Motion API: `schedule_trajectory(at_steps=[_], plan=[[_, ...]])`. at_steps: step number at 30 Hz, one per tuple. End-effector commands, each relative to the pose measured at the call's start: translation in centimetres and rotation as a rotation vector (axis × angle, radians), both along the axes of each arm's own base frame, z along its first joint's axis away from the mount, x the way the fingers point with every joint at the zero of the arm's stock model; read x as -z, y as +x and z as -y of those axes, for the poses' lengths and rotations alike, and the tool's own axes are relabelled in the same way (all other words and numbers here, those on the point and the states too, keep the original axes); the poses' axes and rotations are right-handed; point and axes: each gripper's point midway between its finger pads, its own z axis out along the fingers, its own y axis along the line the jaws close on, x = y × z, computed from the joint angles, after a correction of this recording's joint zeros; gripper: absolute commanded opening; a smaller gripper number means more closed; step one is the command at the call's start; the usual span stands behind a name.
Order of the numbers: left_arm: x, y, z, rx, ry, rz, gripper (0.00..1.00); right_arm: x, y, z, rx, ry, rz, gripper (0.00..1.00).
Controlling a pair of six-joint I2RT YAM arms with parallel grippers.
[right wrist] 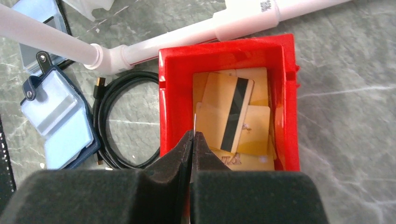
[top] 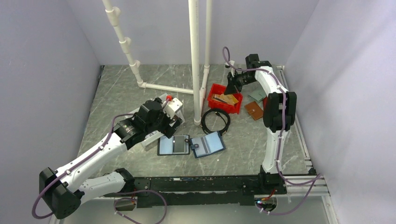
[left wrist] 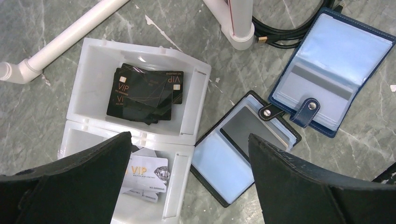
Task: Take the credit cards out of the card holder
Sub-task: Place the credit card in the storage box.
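Observation:
The navy card holder (top: 208, 143) (left wrist: 327, 60) (right wrist: 56, 116) lies open on the table with its light-blue sleeves up and its snap tab undone. Several gold credit cards (right wrist: 254, 126) lie in a red bin (right wrist: 224, 44) (top: 219, 103); one (right wrist: 224, 107) shows a black stripe. My right gripper (right wrist: 193, 133) (top: 232, 86) hangs over the bin's left side, shut. A thin pale card edge sticks out from between its tips. My left gripper (left wrist: 189, 137) (top: 168, 122) is wide open and empty above the seam between a white box and a black-edged folio (left wrist: 243, 154).
The open white box (left wrist: 93, 60) holds black VIP cards (left wrist: 144, 93) in one half and white VIP cards (left wrist: 144, 172) in the other. A coiled black cable (right wrist: 126, 121) lies between the bin and the holder. White pipe legs (right wrist: 187, 37) stand behind. A brown wallet (top: 253, 110) lies right of the bin.

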Motion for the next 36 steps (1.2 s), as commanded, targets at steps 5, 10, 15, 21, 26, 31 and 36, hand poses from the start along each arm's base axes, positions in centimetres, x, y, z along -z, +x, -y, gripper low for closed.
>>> schedule_trajectory(at_steps=[5,10,15,21,26,31,36], plan=[[-1.1,0.0,0.1,0.019,-0.026,0.032,0.99,1.2,-0.5,-1.8,-0.049,-0.025,-0.067,0.00],[-1.1,0.0,0.2,0.024,-0.027,0.034,0.99,2.6,-0.4,-2.1,-0.034,-0.064,-0.099,0.00],[-1.1,0.0,0.1,0.022,-0.027,0.035,1.00,3.2,-0.3,-2.1,-0.020,-0.078,-0.120,0.00],[-1.1,-0.1,0.2,0.031,-0.031,0.035,0.99,4.1,-0.4,-2.2,-0.019,-0.097,-0.138,0.00],[-1.2,-0.1,0.2,0.029,-0.031,0.036,0.99,4.5,-0.5,-2.5,-0.020,-0.112,-0.143,0.00],[-1.2,-0.2,0.1,0.029,-0.031,0.035,0.99,4.7,-0.1,-2.5,-0.006,-0.130,-0.136,0.00],[-1.2,-0.2,0.1,0.029,-0.030,0.034,0.99,5.1,0.1,-2.3,0.015,-0.150,-0.136,0.00]])
